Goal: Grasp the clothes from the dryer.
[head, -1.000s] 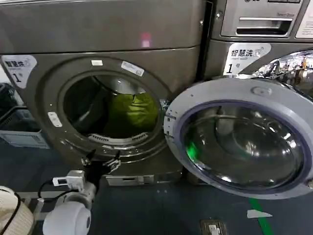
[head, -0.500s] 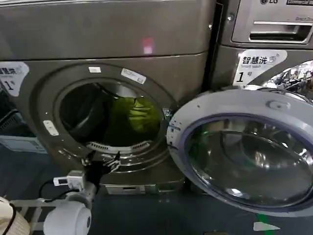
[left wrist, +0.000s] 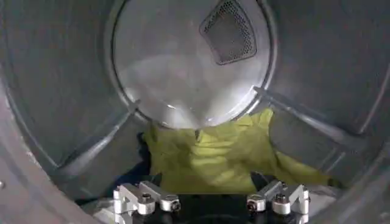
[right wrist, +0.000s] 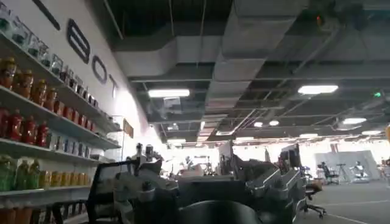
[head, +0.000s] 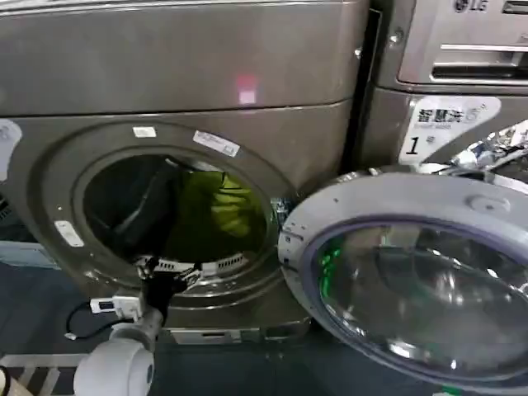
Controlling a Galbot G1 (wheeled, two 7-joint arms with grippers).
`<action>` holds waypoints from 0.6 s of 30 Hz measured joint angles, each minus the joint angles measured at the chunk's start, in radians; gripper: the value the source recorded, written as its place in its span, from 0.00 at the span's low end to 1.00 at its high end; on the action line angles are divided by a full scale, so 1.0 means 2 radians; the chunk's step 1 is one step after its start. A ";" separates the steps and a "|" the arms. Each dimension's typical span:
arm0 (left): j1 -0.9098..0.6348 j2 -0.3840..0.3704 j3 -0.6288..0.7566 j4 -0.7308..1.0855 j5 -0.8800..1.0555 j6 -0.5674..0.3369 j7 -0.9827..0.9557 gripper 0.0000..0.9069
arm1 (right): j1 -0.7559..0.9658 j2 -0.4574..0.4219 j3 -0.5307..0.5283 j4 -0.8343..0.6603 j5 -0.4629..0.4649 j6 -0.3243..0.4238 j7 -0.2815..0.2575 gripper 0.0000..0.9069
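The dryer (head: 190,74) stands before me with its round porthole open. Deep in the drum lie the clothes (head: 219,210), a yellow-green bundle resting against the back wall. My left gripper (head: 169,271) sits at the lower lip of the opening, pointing in. In the left wrist view the clothes (left wrist: 213,161) lie just beyond my left gripper (left wrist: 211,204), whose fingers (left wrist: 146,198) are spread wide with nothing between them. My right gripper (right wrist: 210,182) is held away from the machine, facing the room and ceiling, open and holding nothing.
The silver-rimmed glass door (head: 412,280) hangs open to the right of the porthole, close to the opening. A second grey machine with an LG logo (head: 450,91) stands behind it. A perforated vent (left wrist: 228,30) sits on the drum's back wall.
The dryer opening has shifted left and grown in the head view. My left gripper now reaches over the lower lip of the porthole, closer to the clothes.
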 measured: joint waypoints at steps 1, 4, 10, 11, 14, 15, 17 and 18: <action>0.000 0.000 0.000 0.000 0.000 0.000 0.000 1.00 | 0.000 0.000 0.000 0.000 0.000 0.000 0.000 1.00; -0.001 0.000 0.000 0.001 0.000 0.000 0.000 1.00 | 0.001 0.001 -0.002 0.000 -0.001 0.000 0.000 1.00; -0.003 0.000 0.000 0.004 0.000 0.000 0.000 1.00 | 0.002 0.002 -0.004 0.001 -0.002 0.002 0.000 1.00; -0.003 0.000 0.000 0.005 0.001 0.000 0.000 1.00 | 0.002 0.002 -0.004 0.001 -0.003 0.003 0.000 1.00; -0.007 0.000 0.002 0.009 0.005 0.000 -0.001 1.00 | 0.000 0.005 -0.007 0.001 -0.004 0.007 0.000 1.00; -0.008 0.000 0.002 0.011 0.007 0.000 -0.001 1.00 | 0.000 0.005 -0.007 0.000 -0.004 0.008 0.000 1.00; -0.013 0.001 0.005 0.015 0.012 0.000 -0.002 1.00 | -0.002 0.005 -0.006 -0.001 -0.004 0.010 0.000 1.00; -0.015 0.001 0.006 0.017 0.014 0.000 -0.002 1.00 | -0.002 0.005 -0.006 -0.001 -0.004 0.010 0.000 1.00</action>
